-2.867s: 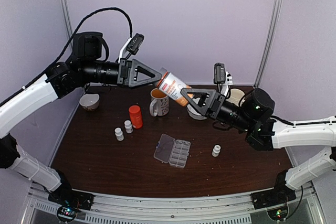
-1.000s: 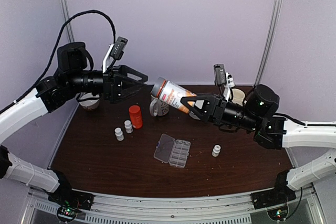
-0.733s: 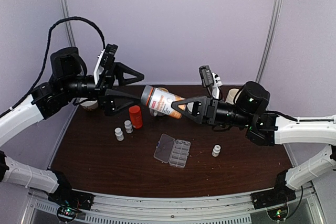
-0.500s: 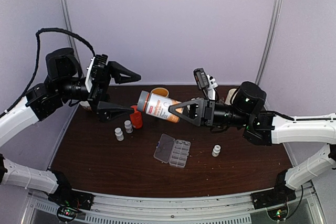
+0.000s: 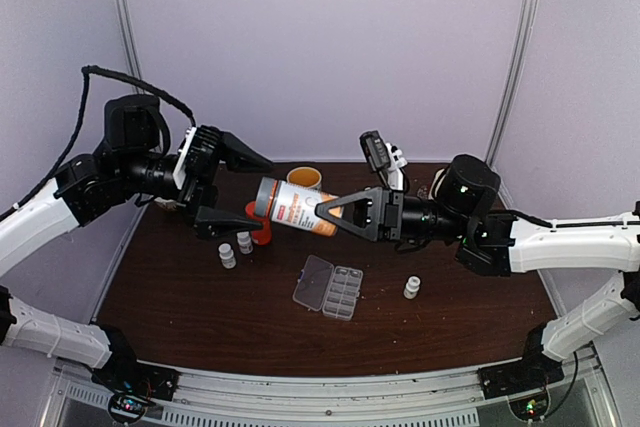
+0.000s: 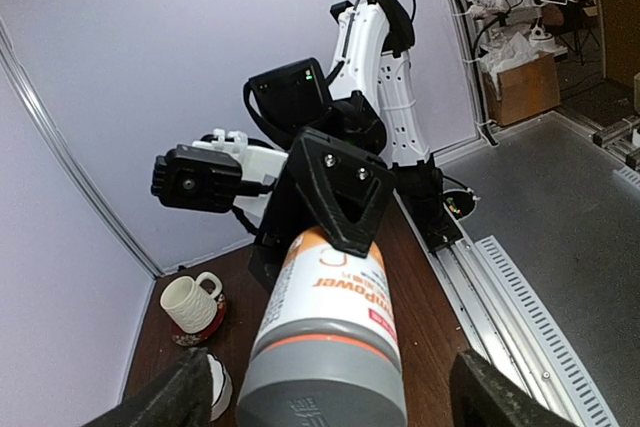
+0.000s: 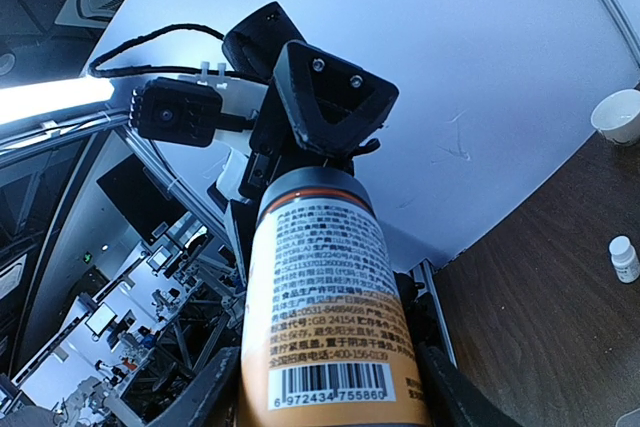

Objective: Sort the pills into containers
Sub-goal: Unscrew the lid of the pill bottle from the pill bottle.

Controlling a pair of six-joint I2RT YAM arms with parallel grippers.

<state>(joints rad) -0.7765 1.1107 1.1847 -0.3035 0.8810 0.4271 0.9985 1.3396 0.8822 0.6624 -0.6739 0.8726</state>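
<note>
My right gripper point(image 5: 328, 211) is shut on the body of a large orange bottle point(image 5: 298, 209) with a white label and holds it on its side in the air, grey cap point(image 5: 264, 196) pointing left. My left gripper point(image 5: 247, 190) is open, one finger above and one below the cap, with a gap on each side in the left wrist view point(image 6: 325, 377). The right wrist view shows the label and barcode point(image 7: 330, 317) between my fingers point(image 7: 213, 397). The clear organizer box point(image 5: 330, 287) lies on the table below, lid open. No pills are visible.
Two small white bottles point(image 5: 227, 255) and a red bottle point(image 5: 262, 235) stand under the left gripper. Another small white bottle point(image 5: 411, 288) stands right of the box. A mug point(image 5: 303, 178) and a white cup point(image 5: 437, 183) are at the back.
The right arm has carried the bottle left and lower, tipping it level. The left gripper has turned, dropped and come in so its open fingers straddle the cap.
</note>
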